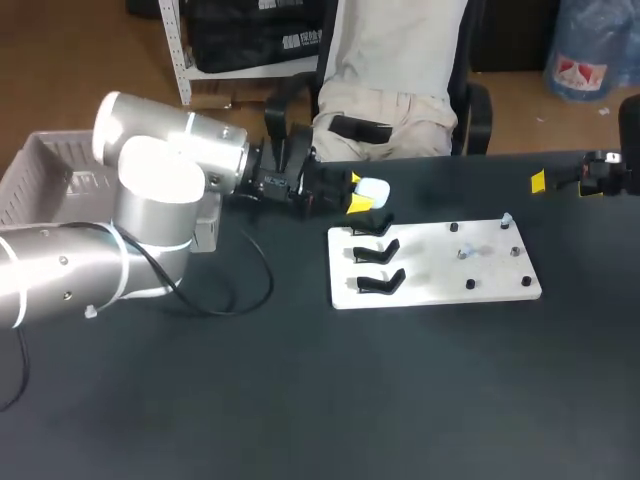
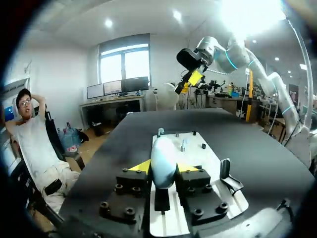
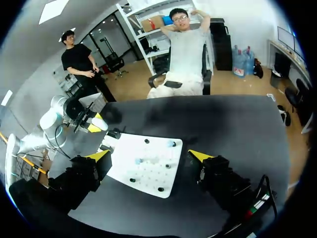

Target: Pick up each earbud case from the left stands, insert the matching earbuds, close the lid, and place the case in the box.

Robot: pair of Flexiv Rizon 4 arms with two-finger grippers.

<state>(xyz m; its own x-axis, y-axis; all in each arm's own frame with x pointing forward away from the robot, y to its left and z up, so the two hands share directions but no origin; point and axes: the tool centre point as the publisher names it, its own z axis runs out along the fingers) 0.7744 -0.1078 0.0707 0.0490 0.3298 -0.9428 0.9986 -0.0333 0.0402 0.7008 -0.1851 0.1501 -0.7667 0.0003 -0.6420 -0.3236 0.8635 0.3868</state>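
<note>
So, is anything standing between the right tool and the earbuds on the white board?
Nothing visible does. Only table surface lies between the open right tool and the white board, where the earbuds lie among black pegs. The left tool, shut on the earbud case, is beyond the board.

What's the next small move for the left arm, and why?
Probably a short lift straight up. The left hand is shut on the white case, low beside the black stands on the white board; clearing them first seems safer. The right hand is open, far off.
</note>
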